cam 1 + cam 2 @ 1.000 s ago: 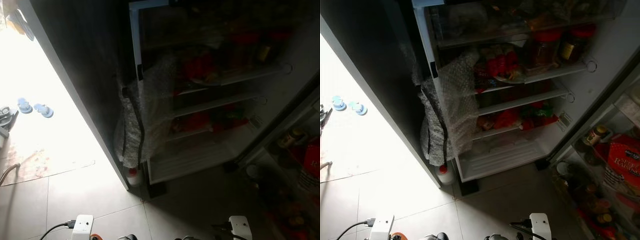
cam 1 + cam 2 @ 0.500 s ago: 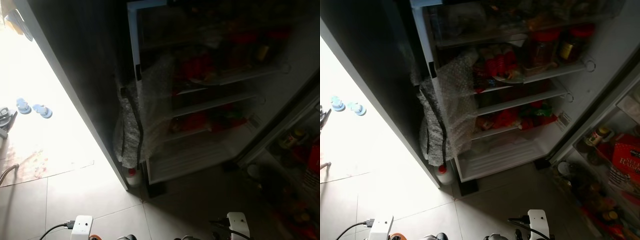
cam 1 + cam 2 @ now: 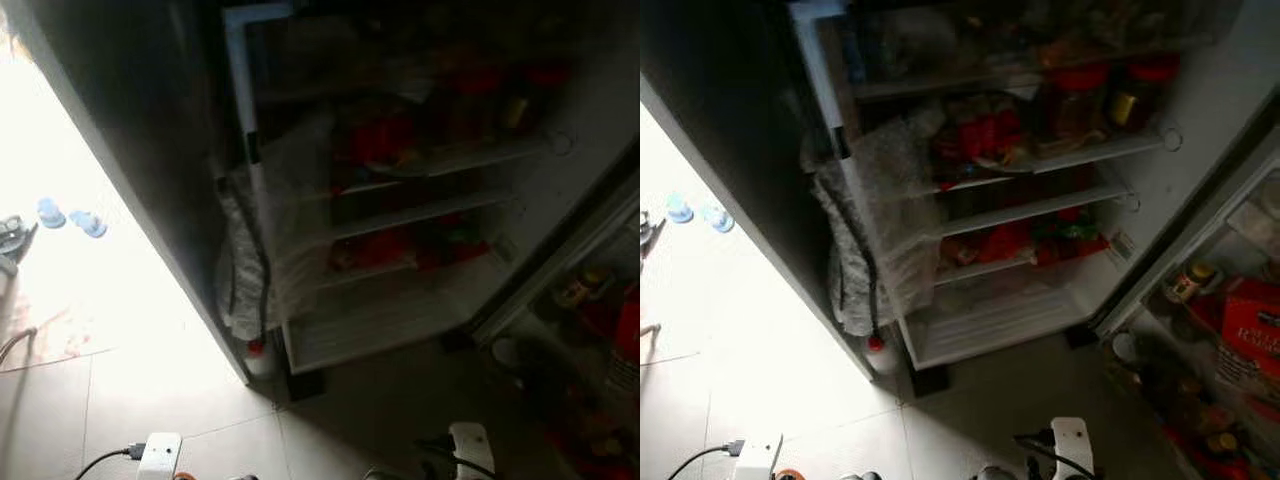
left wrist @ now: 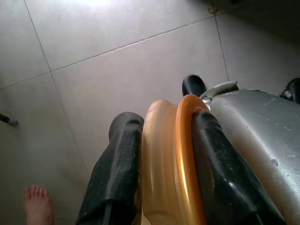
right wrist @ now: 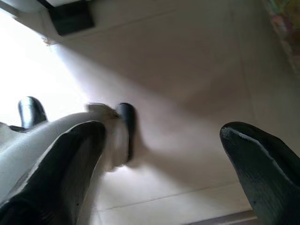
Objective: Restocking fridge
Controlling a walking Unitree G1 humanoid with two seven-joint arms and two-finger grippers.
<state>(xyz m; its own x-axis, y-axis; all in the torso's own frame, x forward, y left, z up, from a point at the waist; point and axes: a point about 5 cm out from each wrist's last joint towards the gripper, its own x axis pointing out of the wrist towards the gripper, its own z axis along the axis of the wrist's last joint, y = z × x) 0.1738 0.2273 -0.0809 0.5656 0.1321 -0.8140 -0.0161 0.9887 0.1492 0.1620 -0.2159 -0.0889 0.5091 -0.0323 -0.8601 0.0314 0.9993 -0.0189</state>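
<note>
White shelves fill the open fridge (image 3: 1040, 200), and they hold red jars and red and green packs. A sheet of bubble wrap (image 3: 885, 210) hangs over the fridge's left edge. The bottom shelf (image 3: 990, 320) looks bare. The fridge door (image 3: 1220, 340), swung out on the robot's right, holds more jars and a red box. From the head views, the whole picture has slid a little to the left and gone blurry since a moment ago. I think the robot's head moved, not the food. Nothing in the fridge has changed place. The blue slippers (image 3: 68, 217) lie on the bright floor far off to the left.

From the left wrist view, the left gripper (image 4: 161, 164) has its fingers (image 4: 117, 173) shut tight on an orange lid-like thing (image 4: 173, 159). It is round and flat, pale on one side and brighter orange on the other. I cannot tell just what it is. It is held low over the grey floor tiles (image 4: 93, 56), not near the shelves yet. A person's bare foot (image 4: 36, 206) stands close by.

From the right wrist view, the right gripper (image 5: 164, 173) has its fingers spread wide with nothing between them, above the floor near the fridge's foot (image 5: 70, 16).

I think the job is at the carrying step: the orange thing has yet to go up into the fridge.
</note>
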